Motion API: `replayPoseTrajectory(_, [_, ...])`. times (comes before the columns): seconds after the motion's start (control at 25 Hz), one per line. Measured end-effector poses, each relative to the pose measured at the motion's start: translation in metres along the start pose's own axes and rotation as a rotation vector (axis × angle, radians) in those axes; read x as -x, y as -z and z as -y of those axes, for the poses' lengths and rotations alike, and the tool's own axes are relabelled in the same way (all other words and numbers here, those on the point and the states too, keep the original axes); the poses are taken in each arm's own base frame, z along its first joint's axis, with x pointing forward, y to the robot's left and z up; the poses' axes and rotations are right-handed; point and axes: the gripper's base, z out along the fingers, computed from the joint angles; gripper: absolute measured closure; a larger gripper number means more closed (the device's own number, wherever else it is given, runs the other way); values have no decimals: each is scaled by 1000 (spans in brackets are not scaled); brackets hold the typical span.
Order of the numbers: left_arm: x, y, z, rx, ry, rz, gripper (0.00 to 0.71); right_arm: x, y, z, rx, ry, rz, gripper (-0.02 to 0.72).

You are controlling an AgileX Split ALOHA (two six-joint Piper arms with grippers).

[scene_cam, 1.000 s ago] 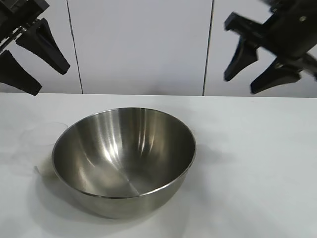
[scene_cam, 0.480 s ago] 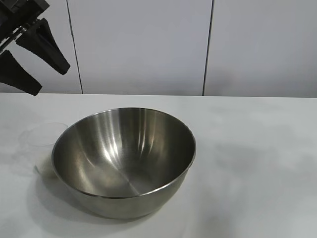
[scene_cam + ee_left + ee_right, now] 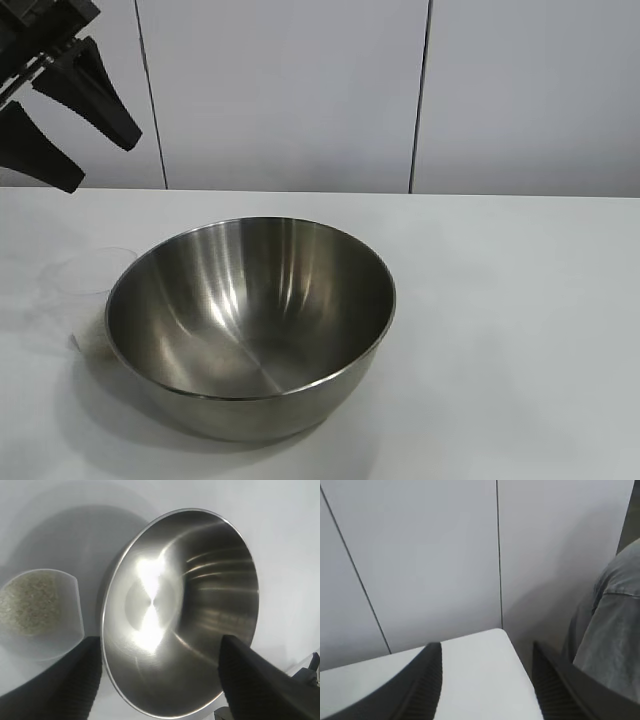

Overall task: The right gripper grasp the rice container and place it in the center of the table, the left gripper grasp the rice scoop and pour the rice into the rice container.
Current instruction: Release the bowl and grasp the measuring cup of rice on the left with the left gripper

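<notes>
The rice container (image 3: 250, 320), a large shiny steel bowl, stands on the white table near the middle, slightly left; it also shows in the left wrist view (image 3: 180, 610), and it holds nothing. The rice scoop (image 3: 85, 272), a small clear cup, stands on the table just left of the bowl; in the left wrist view (image 3: 37, 610) it holds the rice (image 3: 27, 605). My left gripper (image 3: 100, 162) hangs open and empty high above the table's left side, above the cup; in its own view (image 3: 160, 652) its fingers frame the bowl. My right gripper (image 3: 487, 652) is open and empty, out of the exterior view, over a table corner.
A white panelled wall (image 3: 300, 90) stands behind the table. A table corner (image 3: 495, 635) and a person's grey clothing (image 3: 615, 625) show in the right wrist view. The bare table top (image 3: 520, 320) extends to the right of the bowl.
The right gripper, at the upper right a second ago, has left the exterior view. The bowl, the cup and the left gripper have not moved.
</notes>
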Motion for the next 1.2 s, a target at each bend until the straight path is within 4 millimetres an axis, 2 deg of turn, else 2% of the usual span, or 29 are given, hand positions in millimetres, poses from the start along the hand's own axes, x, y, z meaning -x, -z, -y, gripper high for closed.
replayPoseTrajectory(0.28, [0,0,0,0,0,0,224,-71,-45,2,136,-20,-261,333])
replayPoseTrajectory(0.44, [0,0,0,0,0,0,224,-96,-61,6,149,29,-358,333])
replayPoseTrajectory(0.8, [0,0,0,0,0,1,224,-115,-69,11,214,161,-428,333])
replayPoseTrajectory(1.2, [0,0,0,0,0,1,224,-118,-70,18,188,195,-450,333])
